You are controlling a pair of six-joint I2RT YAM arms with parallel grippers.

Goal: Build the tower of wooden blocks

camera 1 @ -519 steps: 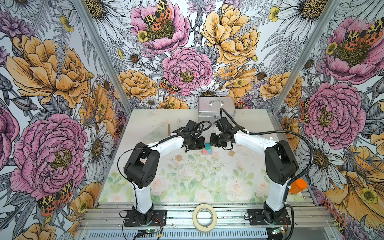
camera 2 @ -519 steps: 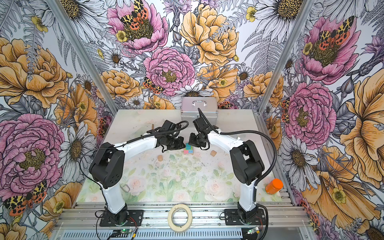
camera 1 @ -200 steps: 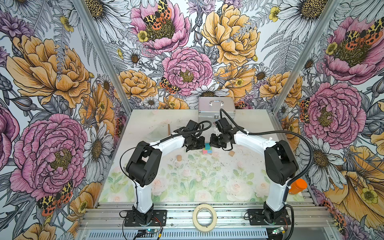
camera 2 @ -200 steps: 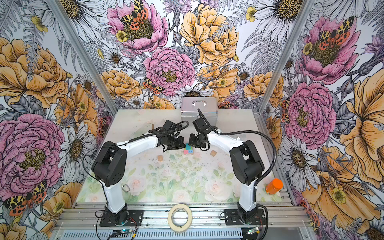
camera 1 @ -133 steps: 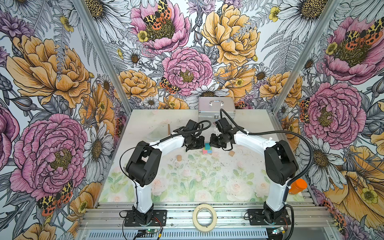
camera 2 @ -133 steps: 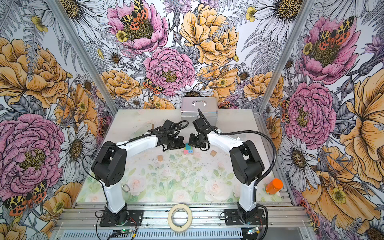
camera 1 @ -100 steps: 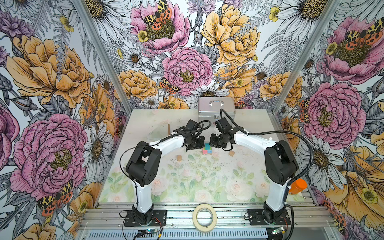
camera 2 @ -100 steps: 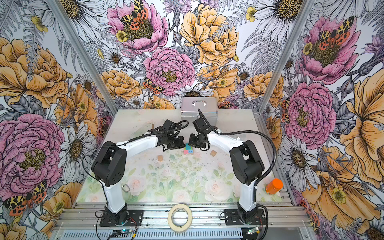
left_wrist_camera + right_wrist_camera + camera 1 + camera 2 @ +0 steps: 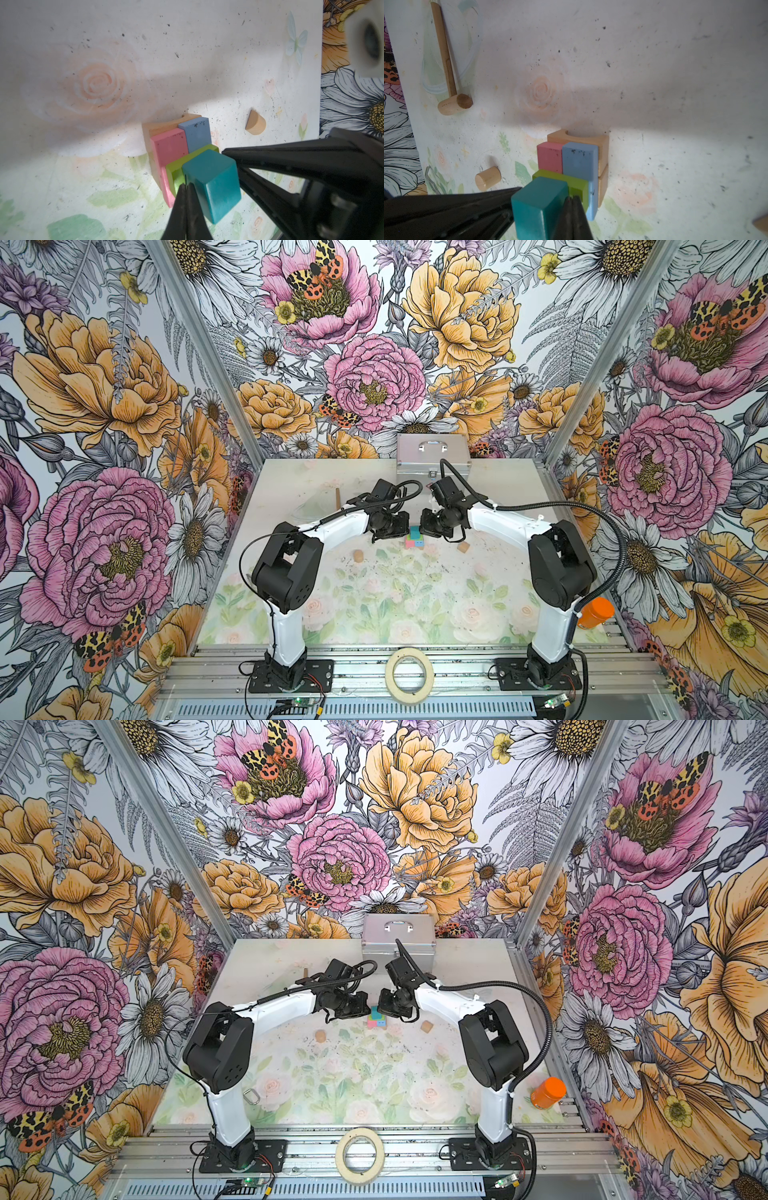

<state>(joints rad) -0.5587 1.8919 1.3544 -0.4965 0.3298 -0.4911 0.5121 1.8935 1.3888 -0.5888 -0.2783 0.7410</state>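
Note:
The tower [image 9: 414, 536] [image 9: 377, 1018] stands mid-table: tan arch blocks [image 9: 602, 143] at the base, a pink brick [image 9: 550, 156] and a blue brick [image 9: 580, 161] on them, a green brick [image 9: 577, 187] across those, and a teal cube [image 9: 212, 178] [image 9: 537, 199] topmost. My left gripper [image 9: 185, 187] is shut with nothing between its fingers, its tip against one side of the teal cube. My right gripper [image 9: 572, 199] is shut the same way, against the opposite side. A tan cylinder [image 9: 358, 556] [image 9: 488, 181] and a tan half-round block [image 9: 463, 547] [image 9: 255, 125] lie loose.
A silver case [image 9: 432, 454] stands at the back wall. A wooden T-shaped stick [image 9: 446, 62] [image 9: 338, 497] lies back left. An orange bottle [image 9: 595, 612] sits at the front right, a tape roll [image 9: 409, 674] on the front rail, and a metal clip [image 9: 252, 1097] front left.
The left arm's elbow has edged slightly to the right. Both shut grippers have stayed at the teal cube, and the tower has not moved.

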